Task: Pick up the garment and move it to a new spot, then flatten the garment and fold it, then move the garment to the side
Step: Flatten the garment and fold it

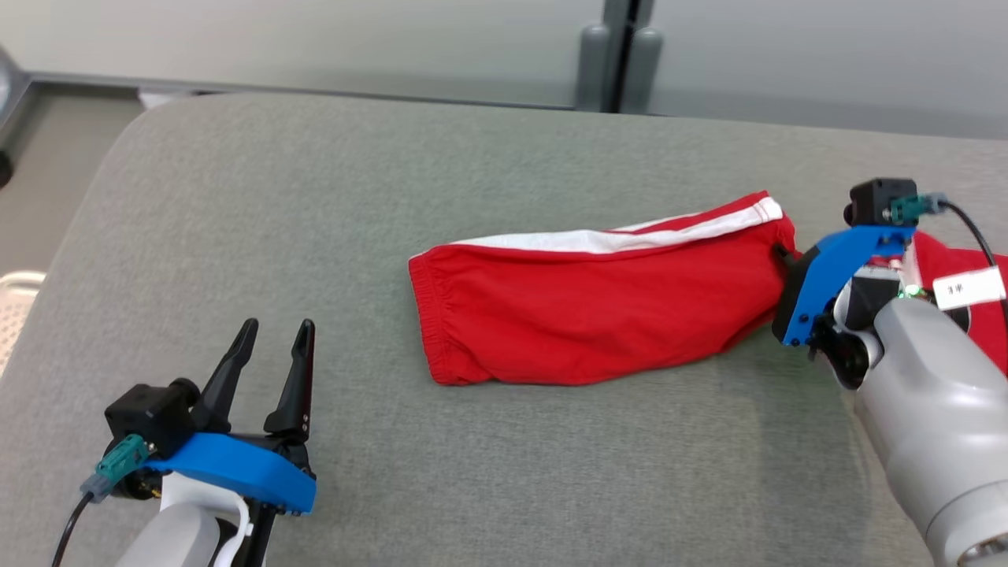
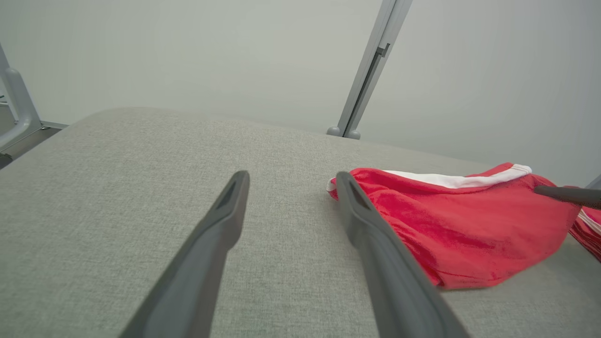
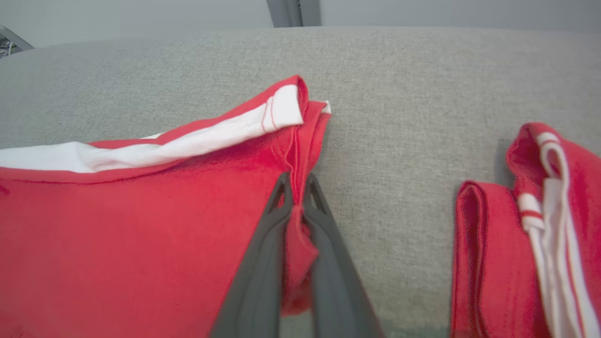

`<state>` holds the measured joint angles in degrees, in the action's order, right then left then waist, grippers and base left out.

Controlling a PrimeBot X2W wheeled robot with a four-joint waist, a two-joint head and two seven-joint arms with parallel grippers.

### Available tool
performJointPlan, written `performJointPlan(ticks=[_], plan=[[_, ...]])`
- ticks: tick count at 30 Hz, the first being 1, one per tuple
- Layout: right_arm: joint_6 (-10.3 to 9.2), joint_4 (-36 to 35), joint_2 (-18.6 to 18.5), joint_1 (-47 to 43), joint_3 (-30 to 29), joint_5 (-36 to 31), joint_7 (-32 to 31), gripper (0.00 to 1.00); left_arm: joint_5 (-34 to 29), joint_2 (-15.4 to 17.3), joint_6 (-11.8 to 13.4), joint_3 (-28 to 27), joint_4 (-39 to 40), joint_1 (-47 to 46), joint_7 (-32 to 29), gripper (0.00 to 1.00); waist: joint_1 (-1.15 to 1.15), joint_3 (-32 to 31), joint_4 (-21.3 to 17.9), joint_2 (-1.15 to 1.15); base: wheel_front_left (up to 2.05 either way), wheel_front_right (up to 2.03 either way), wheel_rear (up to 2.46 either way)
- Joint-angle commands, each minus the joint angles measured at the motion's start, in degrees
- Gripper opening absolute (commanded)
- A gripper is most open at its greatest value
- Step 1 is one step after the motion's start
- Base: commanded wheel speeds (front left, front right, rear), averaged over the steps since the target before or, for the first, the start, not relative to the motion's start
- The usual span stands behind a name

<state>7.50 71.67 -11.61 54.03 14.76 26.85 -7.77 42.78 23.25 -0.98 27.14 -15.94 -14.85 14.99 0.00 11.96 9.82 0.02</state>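
The garment [image 1: 598, 315] is a pair of red shorts with a white side stripe, lying folded in a strip across the middle of the grey cushion [image 1: 315, 236]. It also shows in the left wrist view [image 2: 469, 220] and the right wrist view [image 3: 117, 234]. My right gripper [image 3: 296, 188] is shut on the garment's right edge, with a pinch of red cloth between its fingers. In the head view that gripper [image 1: 783, 256] sits at the garment's right end. My left gripper [image 1: 276, 331] stands open at the lower left, well apart from the cloth, with nothing between its fingers [image 2: 225, 211].
Another fold of red cloth with white trim [image 3: 526, 244] lies to the right of my right gripper, partly behind the arm [image 1: 965, 299]. Beyond the cushion's far edge stands a grey post [image 1: 618, 55] against a pale wall. A white basket edge [image 1: 12, 299] is at the left.
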Motion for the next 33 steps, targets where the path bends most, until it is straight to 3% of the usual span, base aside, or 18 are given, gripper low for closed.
performJointPlan(ticks=[1, 7, 13, 21, 25, 33], plan=[[-0.01, -1.44, 0.26, -2.18, -0.29, 1.06, 2.40, 0.00, -0.61, 0.59, 0.59, -0.33, 0.44, 1.42, 0.23, 1.00, 0.00, -3.01, -3.37, -0.02, 0.00, 0.00, 0.00], [-0.01, -6.51, 0.59, -10.23, -2.20, 5.93, 11.00, 0.00, -1.92, 0.79, 1.59, -1.34, 2.40, 4.17, 0.24, 1.00, 0.00, -5.59, -5.72, -0.02, 0.00, 0.00, 0.00], [-0.01, -11.42, 0.27, -15.66, -1.72, 7.44, 16.53, 0.00, -4.60, 0.34, 0.91, -3.84, 4.98, 6.86, 0.23, 1.00, 0.00, -7.17, -6.39, -0.02, 0.00, 0.00, 0.00], [-0.01, -13.22, 4.21, -11.58, 1.15, 5.13, 13.79, 0.00, -7.22, -2.01, -0.59, -4.83, 3.41, 7.97, 0.24, 1.00, 0.00, -7.87, -5.41, -0.02, 0.00, 0.00, 0.00], [-0.01, -11.30, 6.83, -8.90, 3.02, 4.13, 10.80, 0.00, -7.86, -3.85, -1.61, -4.59, 1.92, 6.67, 0.24, 1.00, 0.00, -7.59, -2.62, -0.02, 0.00, 0.00, 0.00], [-0.01, -7.28, 8.62, -7.28, 6.54, 4.21, 8.51, 0.00, -8.82, -5.85, -2.94, -5.42, -0.78, 5.38, 0.24, 1.00, 0.00, -6.39, 2.48, -0.02, 0.00, 0.00, 0.00]])
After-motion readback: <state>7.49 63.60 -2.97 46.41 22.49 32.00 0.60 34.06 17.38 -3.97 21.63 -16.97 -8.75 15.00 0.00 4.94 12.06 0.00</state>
